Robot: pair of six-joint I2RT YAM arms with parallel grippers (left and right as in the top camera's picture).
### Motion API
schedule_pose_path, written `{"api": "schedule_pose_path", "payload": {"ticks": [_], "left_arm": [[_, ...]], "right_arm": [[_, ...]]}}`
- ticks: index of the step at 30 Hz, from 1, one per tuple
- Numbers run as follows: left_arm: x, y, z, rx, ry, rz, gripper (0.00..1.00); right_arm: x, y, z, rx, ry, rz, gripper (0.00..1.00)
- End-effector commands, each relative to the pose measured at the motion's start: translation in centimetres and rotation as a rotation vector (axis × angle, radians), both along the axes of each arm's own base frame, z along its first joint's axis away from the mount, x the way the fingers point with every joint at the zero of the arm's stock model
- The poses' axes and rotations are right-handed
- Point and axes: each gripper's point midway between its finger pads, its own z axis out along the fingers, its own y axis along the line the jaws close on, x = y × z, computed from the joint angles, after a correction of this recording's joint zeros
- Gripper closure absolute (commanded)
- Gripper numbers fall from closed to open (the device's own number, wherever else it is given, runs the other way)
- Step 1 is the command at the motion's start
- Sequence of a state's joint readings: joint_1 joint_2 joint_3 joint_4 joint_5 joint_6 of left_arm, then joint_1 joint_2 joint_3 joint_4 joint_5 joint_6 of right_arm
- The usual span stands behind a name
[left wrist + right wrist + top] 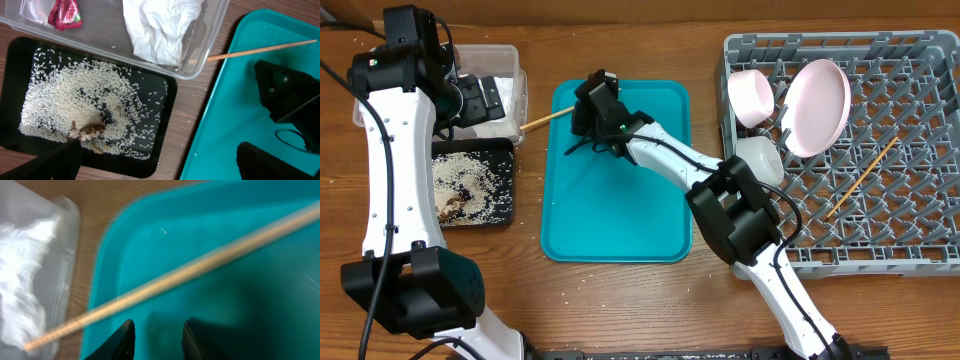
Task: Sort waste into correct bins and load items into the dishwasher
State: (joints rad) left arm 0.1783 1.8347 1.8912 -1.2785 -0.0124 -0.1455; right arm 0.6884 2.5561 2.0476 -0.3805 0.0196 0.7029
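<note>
Two robot arms at a wooden table (620,300), seen from the near side. Nearest, at the centre, a teal tray (620,210). At 9 o'clock, a black tray (169,107) of white rice (75,100) with brown scraps (90,131). Behind it at 10 o'clock, a clear tub (212,25) holding a crumpled napkin (160,27) and a red wrapper (65,14). From 2 to 4 o'clock, the grey dish rack (910,200) already holds a pink bowl (752,95), a plate (818,105) on edge, a white cup (760,160) and a second chopstick (860,178).

The piece in hand is a chopstick (262,50) at the teal tray's 11 o'clock corner. It lies across the rim with its tip over bare wood, just beside the tub.

Likely trouble: the stick is thin and round and sits low. A slightly off descent could press on it, roll it, or nudge it over the rim. Pinched close to one end, it would probably droop or swing on the way to the rack.

The right pincer (156,337) hovers over that corner, fingertips (124,339) parted only narrowly. The stick runs just beyond them, not between them, so it grips nothing. The close view is blurred. The left pincer (472,95) hangs over the tub, spread wide and empty
</note>
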Motion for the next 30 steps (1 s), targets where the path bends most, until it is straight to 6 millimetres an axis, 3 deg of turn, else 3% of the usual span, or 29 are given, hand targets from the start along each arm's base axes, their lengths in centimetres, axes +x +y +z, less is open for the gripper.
{"api": "schedule_pose_path", "payload": {"ticks": [1,7,11,15,21,30], "left_arm": [[0.0,0.0,0.1,0.013,0.000,-0.021,0.00],[0.0,0.0,0.1,0.013,0.000,-0.021,0.00],[0.0,0.0,0.1,0.013,0.000,-0.021,0.00],[0.0,0.0,0.1,0.013,0.000,-0.021,0.00],[0.0,0.0,0.1,0.013,0.000,-0.021,0.00],[0.0,0.0,0.1,0.013,0.000,-0.021,0.00]], "right_arm": [[-3.5,-2.5,-6.9,-0.105,0.207,0.028,0.66],[-3.0,-1.2,-1.5,-0.091,0.207,0.181,0.65],[0.0,-0.6,3.4,-0.155,0.010,0.231,0.62],[2.5,0.7,5.7,-0.203,-0.207,0.327,0.62],[4.5,1.8,6.0,-0.194,-0.329,0.326,0.64],[4.6,3.0,1.5,-0.175,-0.326,0.368,0.67]]}}
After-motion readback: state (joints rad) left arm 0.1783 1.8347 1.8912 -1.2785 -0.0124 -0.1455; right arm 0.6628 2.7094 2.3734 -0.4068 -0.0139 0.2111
